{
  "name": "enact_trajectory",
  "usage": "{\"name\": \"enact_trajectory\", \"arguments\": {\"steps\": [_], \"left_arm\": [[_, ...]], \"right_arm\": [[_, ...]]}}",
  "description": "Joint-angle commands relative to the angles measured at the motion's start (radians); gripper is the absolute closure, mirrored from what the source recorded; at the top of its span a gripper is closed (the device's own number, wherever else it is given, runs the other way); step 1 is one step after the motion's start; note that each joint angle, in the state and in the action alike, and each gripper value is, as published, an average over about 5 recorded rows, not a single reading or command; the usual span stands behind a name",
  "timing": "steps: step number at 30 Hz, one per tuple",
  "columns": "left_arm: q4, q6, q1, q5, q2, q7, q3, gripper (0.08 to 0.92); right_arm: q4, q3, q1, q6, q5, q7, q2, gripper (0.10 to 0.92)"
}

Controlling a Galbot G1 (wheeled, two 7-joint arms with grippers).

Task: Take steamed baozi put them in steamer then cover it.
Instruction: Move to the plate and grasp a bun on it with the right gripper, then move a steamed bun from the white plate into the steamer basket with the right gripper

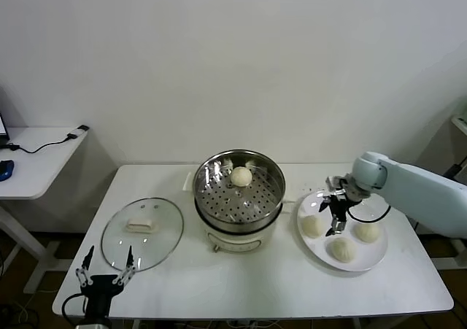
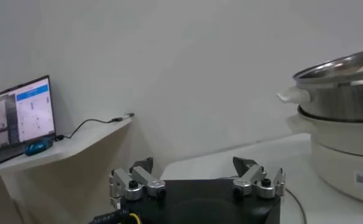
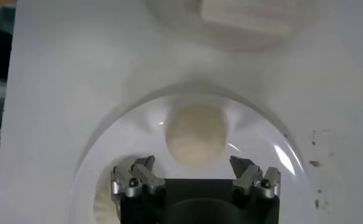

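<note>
Stainless-steel steamer [image 1: 238, 190] standing on its white base at the centre of the white bench [image 1: 219, 285], taken here as the landmark. One steamed baozi [image 1: 241, 176] rests on the perforated tray inside it, toward the far rim. Right of the steamer, a flat white plate [image 1: 363, 260] carries three more baozi: one nearest the steamer [image 1: 313, 226], one at the plate's near edge [image 1: 341, 249], and one farthest from the steamer [image 1: 368, 232]. The right gripper [image 1: 335, 214] hangs over the plate with jaws spread and empty; in the right wrist view a baozi [image 3: 197, 133] lies just ahead of the open jaws, centred between them, not touching. Left of the steamer, the cover [image 1: 142, 233] lies flat on the bench, its cream handle [image 1: 140, 224] upward. The left gripper [image 1: 106, 273] waits at the near bench edge, just beside the cover's near rim, jaws spread wide and holding nothing. Beyond the bench, left of the steamer, a side table [image 1: 33, 161] holds a cable.
</note>
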Motion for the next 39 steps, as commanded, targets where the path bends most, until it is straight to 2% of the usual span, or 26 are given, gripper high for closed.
{"name": "enact_trajectory", "arguments": {"steps": [1,12,25,32,39], "left_arm": [[0.004,-0.002,0.002,0.001,0.001,0.0,0.0,0.177],[0.007,-0.005,0.006,0.009,0.0,0.0,0.003,0.177],[0.01,-0.01,0.01,0.009,0.0,-0.001,0.002,0.177],[0.01,-0.011,0.013,0.008,0.003,-0.001,0.005,0.177],[0.005,-0.017,0.017,0.005,0.003,-0.001,0.017,0.177]], "right_arm": [[-0.074,0.047,-0.074,-0.013,-0.02,-0.006,0.055,0.203],[-0.116,0.063,-0.066,-0.005,-0.005,-0.006,0.097,0.208],[-0.097,0.039,-0.026,-0.003,0.035,-0.011,0.078,0.306],[-0.04,-0.091,0.186,0.002,0.157,-0.017,0.009,0.328],[-0.052,-0.396,0.601,0.043,0.391,-0.063,0.044,0.33]]}}
